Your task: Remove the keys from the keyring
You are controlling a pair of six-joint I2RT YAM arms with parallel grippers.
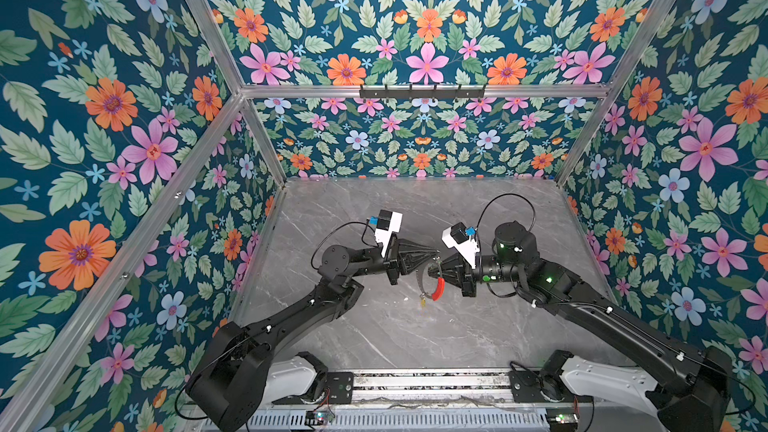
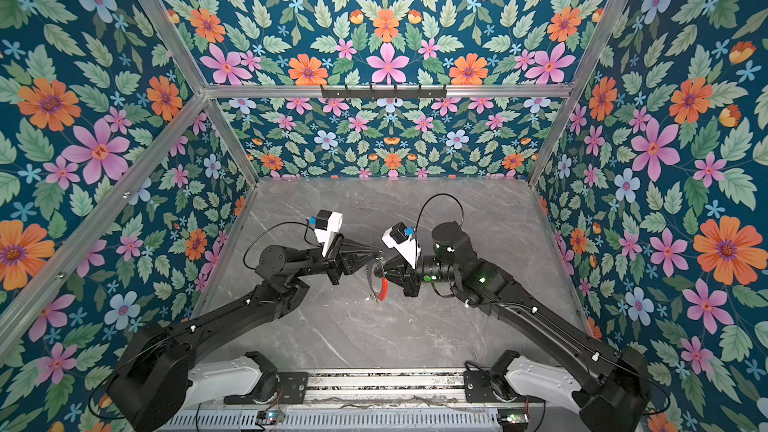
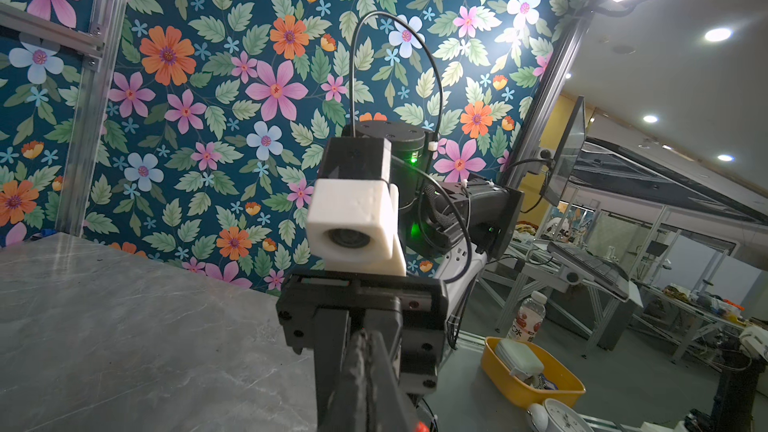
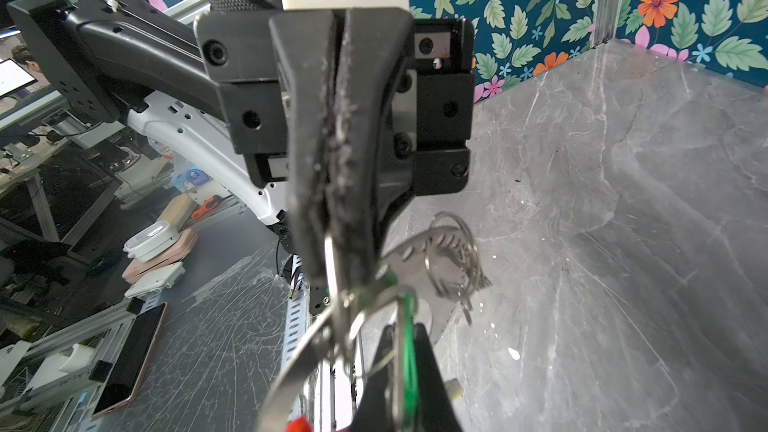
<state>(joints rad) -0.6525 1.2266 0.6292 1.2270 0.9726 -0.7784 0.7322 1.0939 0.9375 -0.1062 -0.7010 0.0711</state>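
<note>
Bracing the keyring (image 1: 438,288) above the surface (image 1: 374,326), the left claw (image 1: 435,252) pinches it; the right claw (image 1: 437,270) clamps the green key (image 4: 409,338), likely to pull it free.

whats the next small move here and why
Likely open the right gripper, letting go of the green key to take a new grip. The left gripper is shut on the keyring, held above the table, and the right looks shut on the green key, so the loop is braced.
</note>
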